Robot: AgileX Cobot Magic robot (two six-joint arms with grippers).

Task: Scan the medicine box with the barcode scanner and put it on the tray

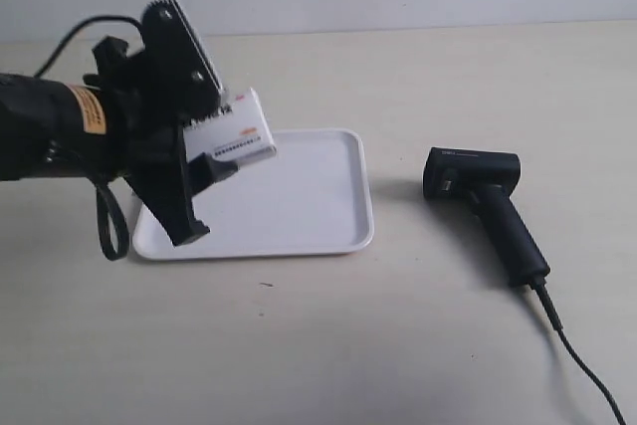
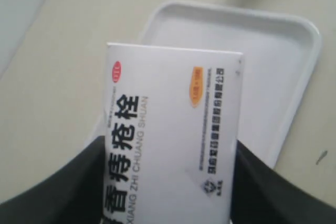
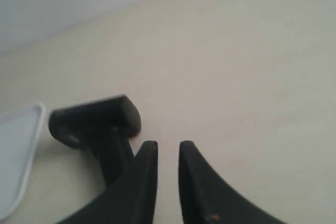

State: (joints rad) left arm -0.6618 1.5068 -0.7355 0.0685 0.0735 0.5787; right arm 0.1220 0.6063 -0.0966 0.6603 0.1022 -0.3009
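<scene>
Left gripper (image 1: pixel 204 141) holds the medicine box (image 2: pixel 173 135) above the tray (image 1: pixel 328 196)

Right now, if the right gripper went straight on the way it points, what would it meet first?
Probably bare table. The right gripper, its fingers nearly together, points past the barcode scanner, which lies just beside that line, not in it. Depth is unclear, so a graze on the scanner's handle is possible.

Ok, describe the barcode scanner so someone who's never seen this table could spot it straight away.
Start at the white tray in the middle of the beige table. Beside it, apart from its rim, the barcode scanner lies on its side. It is the only black pistol-shaped thing there, with a boxy head, an angled handle and a trailing black cable.
</scene>
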